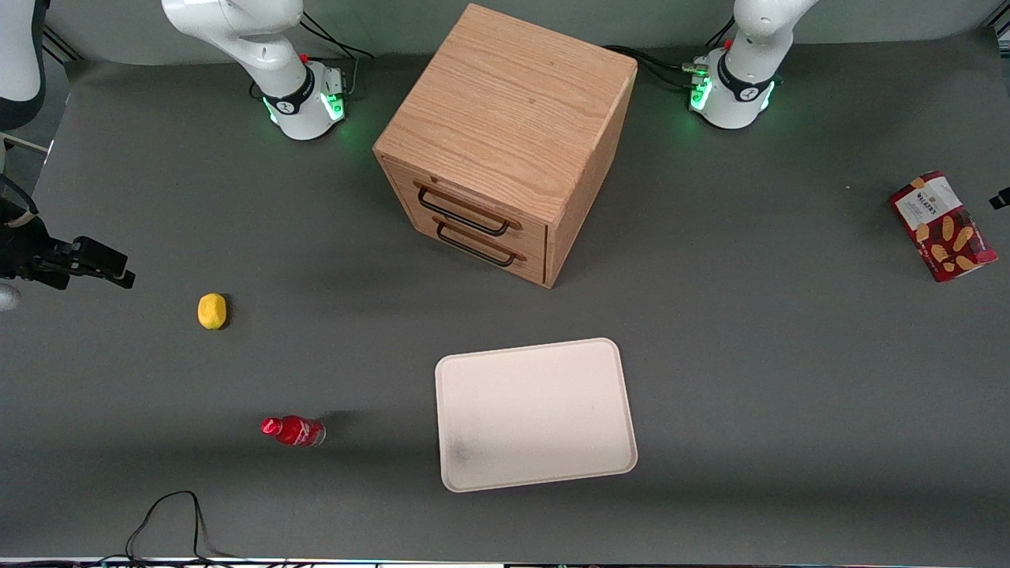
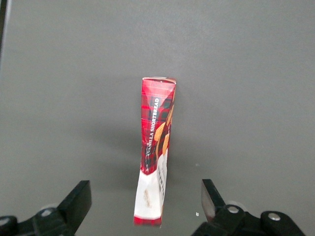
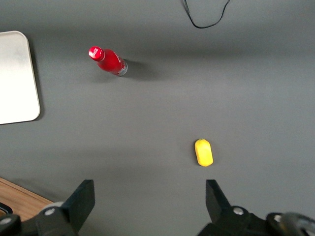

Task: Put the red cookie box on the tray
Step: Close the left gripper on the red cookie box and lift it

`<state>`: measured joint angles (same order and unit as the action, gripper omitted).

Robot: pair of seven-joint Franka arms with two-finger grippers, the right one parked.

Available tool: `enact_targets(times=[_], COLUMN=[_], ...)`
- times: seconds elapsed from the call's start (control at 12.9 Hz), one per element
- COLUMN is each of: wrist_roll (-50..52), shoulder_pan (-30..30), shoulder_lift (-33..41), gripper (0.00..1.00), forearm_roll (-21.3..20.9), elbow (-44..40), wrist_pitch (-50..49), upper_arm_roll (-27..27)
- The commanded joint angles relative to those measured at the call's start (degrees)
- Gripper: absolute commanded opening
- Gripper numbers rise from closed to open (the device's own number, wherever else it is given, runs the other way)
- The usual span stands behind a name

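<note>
The red cookie box [image 1: 943, 226] stands on the grey table near the working arm's end, well away from the tray. In the left wrist view the box [image 2: 156, 147] shows its thin edge, dark red with a white end. My left gripper [image 2: 145, 191] is open above it, with one black finger on each side of the box's white end and clear of it. In the front view only a dark tip of the gripper [image 1: 1000, 199] shows at the frame's edge beside the box. The cream-white tray [image 1: 536, 414] lies empty, nearer the front camera than the cabinet.
A wooden drawer cabinet [image 1: 505, 142] with two black handles stands mid-table, farther from the camera than the tray. A small red bottle [image 1: 293, 431] and a yellow lemon [image 1: 211, 310] lie toward the parked arm's end. A black cable [image 1: 170, 521] loops at the near edge.
</note>
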<state>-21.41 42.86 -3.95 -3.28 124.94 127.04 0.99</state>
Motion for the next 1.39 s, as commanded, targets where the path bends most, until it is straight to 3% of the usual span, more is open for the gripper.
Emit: enact_targets(times=[0.0,0.46,0.93,1.01,1.08,1.16,1.32], wrist_roll=[-0.8,-1.3,-1.3,-1.3,-1.3,-1.3,-1.7], shoulder_pan=[1.2,1.3,1.3,1.3,1.3,1.3,1.3], shoulder_lift=[-2.3,-10.5,-12.6,-12.6,-12.6,-12.5,-12.5], gripper=[0.99,0.99,0.95,0.75,0.3,0.0,0.0], forearm_roll=[1.4,1.4,1.4,1.4,1.4,1.4,1.4], elbow=[2.9,2.8,2.8,2.8,2.8,2.8,2.8], wrist_pitch=[5.7,14.7,15.2,15.2,15.1,15.1,15.1], upper_arm_roll=[-0.6,-0.6,-0.6,-0.6,-0.6,-0.6,-0.6])
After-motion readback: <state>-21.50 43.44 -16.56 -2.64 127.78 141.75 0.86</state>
